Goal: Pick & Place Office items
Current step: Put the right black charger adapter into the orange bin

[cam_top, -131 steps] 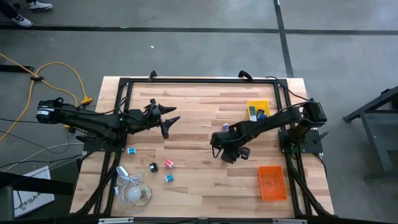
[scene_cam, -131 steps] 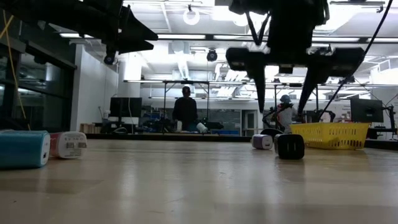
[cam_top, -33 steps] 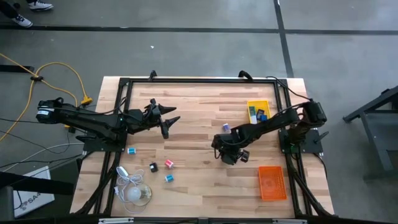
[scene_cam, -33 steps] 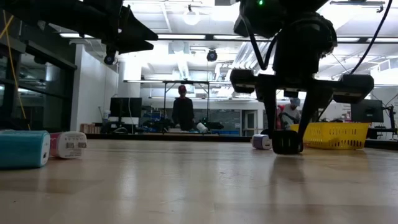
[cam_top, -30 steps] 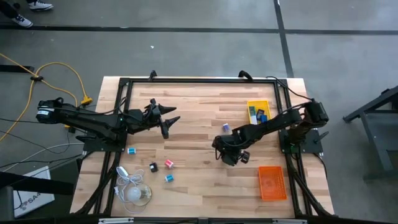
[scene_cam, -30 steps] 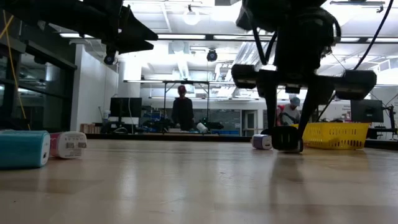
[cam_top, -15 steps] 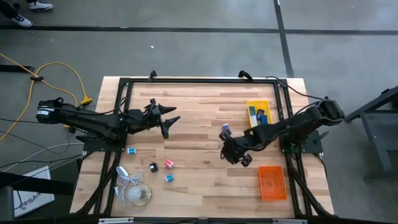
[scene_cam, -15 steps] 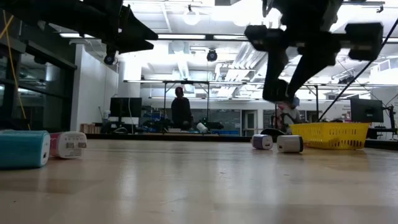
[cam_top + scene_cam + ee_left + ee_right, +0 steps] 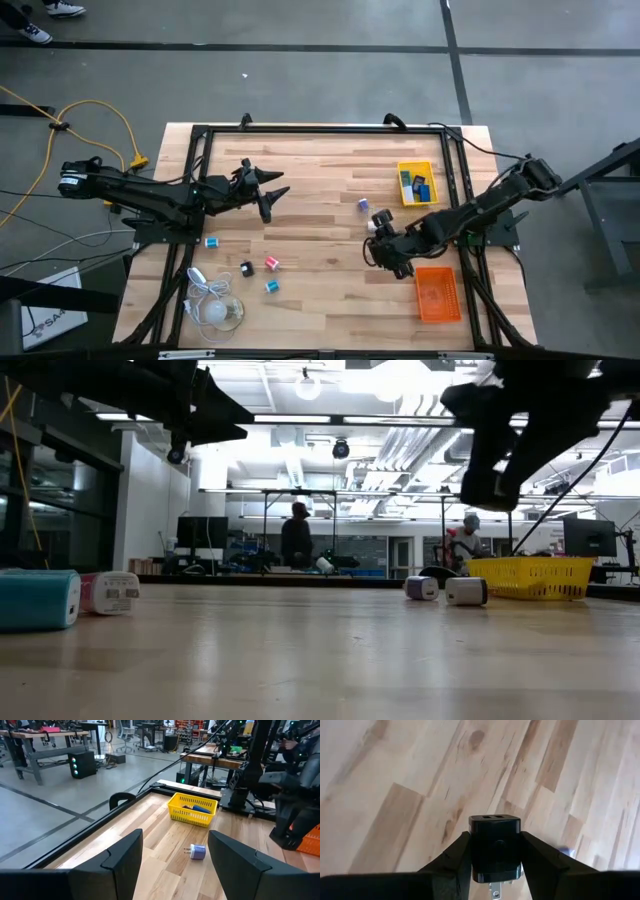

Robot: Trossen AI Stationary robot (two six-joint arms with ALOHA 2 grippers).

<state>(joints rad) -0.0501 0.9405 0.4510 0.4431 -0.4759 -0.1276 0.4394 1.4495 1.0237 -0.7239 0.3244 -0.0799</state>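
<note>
Right gripper (image 9: 495, 851) raised above the wooden surface (image 9: 320, 180), near the orange tray (image 9: 438, 293), fingers pinching a black charger block (image 9: 495, 848). Block is a glossy black cube with rounded edges; two slot-shaped ports side by side on the face pointing away from the wrist, a metal prong showing at the opposite end. Fingers press on two opposite sides.

In the high view the right gripper (image 9: 388, 250) sits just beside the orange tray's inner edge; a white piece (image 9: 370, 230) lies on the surface close by, and a purple piece (image 9: 362, 204) a little further toward the yellow tray (image 9: 416, 183), which holds blue and dark items.

Left gripper (image 9: 270, 192) hovers over the left half of the surface, fingers spread, nothing between them.

Remaining pieces on the left front: blue piece (image 9: 211, 242), black piece (image 9: 246, 268), pink-red piece (image 9: 271, 263), teal piece (image 9: 271, 287). White bulb with coiled cord (image 9: 215, 305) at the front-left corner.
</note>
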